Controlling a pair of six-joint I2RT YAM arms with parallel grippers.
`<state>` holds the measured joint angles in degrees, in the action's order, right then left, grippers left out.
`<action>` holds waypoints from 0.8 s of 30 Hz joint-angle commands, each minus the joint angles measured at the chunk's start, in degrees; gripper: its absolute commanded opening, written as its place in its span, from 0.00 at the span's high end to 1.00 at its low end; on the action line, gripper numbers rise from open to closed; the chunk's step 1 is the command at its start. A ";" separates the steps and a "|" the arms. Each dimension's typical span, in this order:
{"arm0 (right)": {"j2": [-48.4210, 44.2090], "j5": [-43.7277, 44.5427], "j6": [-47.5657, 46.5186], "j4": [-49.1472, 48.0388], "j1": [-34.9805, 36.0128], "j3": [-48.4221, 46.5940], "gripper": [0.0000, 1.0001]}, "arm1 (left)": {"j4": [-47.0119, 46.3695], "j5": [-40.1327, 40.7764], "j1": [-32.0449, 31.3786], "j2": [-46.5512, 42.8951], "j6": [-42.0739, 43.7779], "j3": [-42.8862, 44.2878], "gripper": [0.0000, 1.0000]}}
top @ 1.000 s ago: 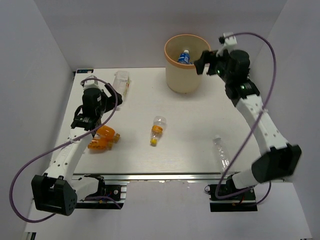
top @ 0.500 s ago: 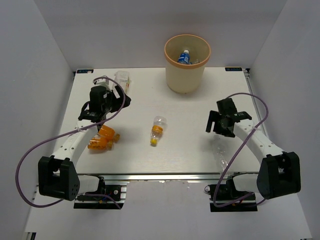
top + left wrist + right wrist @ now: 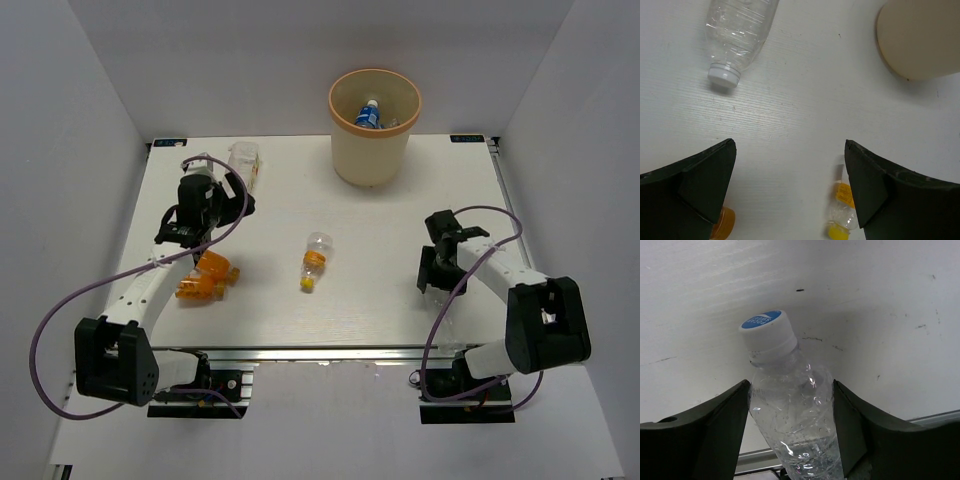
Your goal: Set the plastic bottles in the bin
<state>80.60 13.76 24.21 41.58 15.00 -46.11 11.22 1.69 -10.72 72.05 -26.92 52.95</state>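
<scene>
Clear bottle (image 3: 790, 410) btwn R gripper (image 3: 791, 386) fingers (both touching) — clamp unclear | L gripper (image 3: 790, 145) wide apart

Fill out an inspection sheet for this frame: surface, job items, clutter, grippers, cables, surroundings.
Surface: white table, a few dark specks.
Job's things: bin at the far edge with a blue-labelled bottle inside. On the table: a plain clear bottle far left, two orange bottles near left, a yellow-capped bottle at centre, a white-capped clear bottle near right.
Clutter: nothing seen.
Grippers: left gripper open over bare table; right gripper has its fingers against both sides of the white-capped clear bottle.
Cables: purple cables loop off both arms.
Surroundings: white walls on three sides.
</scene>
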 commanded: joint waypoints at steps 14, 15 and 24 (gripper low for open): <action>-2.63 -26.31 -12.96 -16.60 0.29 -25.77 1.00 | -2.88 0.15 -0.09 -2.80 -1.56 -1.89 0.02; -3.16 -28.33 -11.48 -23.41 0.46 -28.48 1.00 | -2.26 0.33 -0.09 -2.18 -1.73 -1.10 0.02; 6.83 -34.96 -15.59 -63.01 2.13 -47.29 1.00 | 0.55 4.28 -0.09 -1.48 -5.42 0.49 0.02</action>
<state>81.89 -19.86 11.35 -4.25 17.30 -86.11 10.37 4.08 -10.72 70.72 -30.09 51.13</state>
